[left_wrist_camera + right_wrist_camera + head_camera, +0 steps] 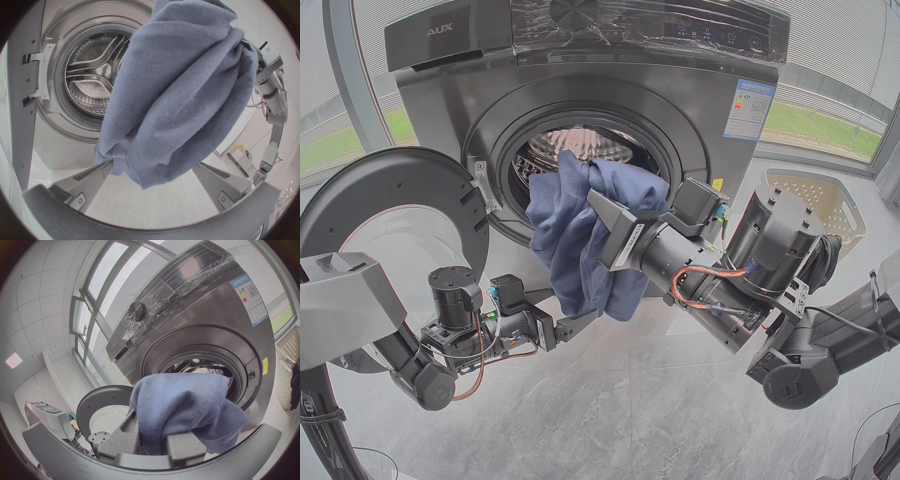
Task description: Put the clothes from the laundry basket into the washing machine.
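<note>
A blue garment [569, 244] hangs bunched in front of the washing machine's open drum [575, 147], its upper part level with the opening. My right gripper [599, 209] is shut on it near the top; its fingers [184, 443] pinch the cloth [184, 402]. My left gripper [584, 320] is low, right at the garment's bottom hem. It is open, its two fingers [104, 170] spread wide with the hem [147, 168] hanging between them. The steel drum [87, 81] shows behind the cloth and looks bare inside.
The round door [394, 200] stands swung open on the left, close to my left arm. A cream laundry basket [828, 200] sits on the floor right of the machine, with something dark [295, 387] at its rim. Grey tiled floor [625, 400] lies in front.
</note>
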Available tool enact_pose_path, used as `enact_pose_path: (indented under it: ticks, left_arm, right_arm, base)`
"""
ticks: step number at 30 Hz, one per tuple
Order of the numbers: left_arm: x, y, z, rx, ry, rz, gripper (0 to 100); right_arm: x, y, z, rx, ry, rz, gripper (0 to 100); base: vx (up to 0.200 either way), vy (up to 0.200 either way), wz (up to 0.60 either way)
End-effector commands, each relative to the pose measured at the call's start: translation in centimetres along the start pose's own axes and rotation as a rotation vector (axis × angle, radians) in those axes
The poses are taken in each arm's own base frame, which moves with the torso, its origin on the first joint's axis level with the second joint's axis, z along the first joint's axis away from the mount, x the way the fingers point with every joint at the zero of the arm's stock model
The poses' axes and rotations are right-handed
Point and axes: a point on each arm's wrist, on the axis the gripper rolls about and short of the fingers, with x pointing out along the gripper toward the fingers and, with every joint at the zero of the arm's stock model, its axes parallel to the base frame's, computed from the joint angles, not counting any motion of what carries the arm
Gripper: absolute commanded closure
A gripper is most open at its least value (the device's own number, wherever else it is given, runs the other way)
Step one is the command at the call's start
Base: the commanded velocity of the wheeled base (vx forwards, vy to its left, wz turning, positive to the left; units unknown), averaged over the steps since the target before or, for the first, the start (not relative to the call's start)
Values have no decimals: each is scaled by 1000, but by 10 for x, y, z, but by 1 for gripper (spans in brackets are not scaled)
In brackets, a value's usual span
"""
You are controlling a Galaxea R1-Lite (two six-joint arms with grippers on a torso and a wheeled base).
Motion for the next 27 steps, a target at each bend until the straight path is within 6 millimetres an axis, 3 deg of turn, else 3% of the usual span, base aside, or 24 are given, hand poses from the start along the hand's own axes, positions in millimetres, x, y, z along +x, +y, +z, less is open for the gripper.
enact_pose_path:
  ticks: [1, 8, 22, 23, 27]
  left_arm:
    - [0, -2, 4, 5, -15, -7, 0]
    - [6, -13, -1, 6, 2, -45, 0]
    - [16, -11, -9, 9, -13, -29, 0]
    - [17, -11, -9, 11, -20, -20, 100]
    - [16, -11, -5, 16, -43, -10, 100]
  right_arm:
    - [0, 1, 0, 1, 0, 3, 100]
    - [4, 0, -8, -4, 14, 1, 100]
    - [3, 1, -9, -5, 16, 2, 100]
    - [3, 1, -9, -5, 15, 3, 100]
    - [3, 1, -9, -5, 5, 4, 100]
  base:
    - [0, 0, 0]
    - [0, 0, 0]
    - [0, 0, 0]
    - [0, 0, 0]
    - [0, 0, 0]
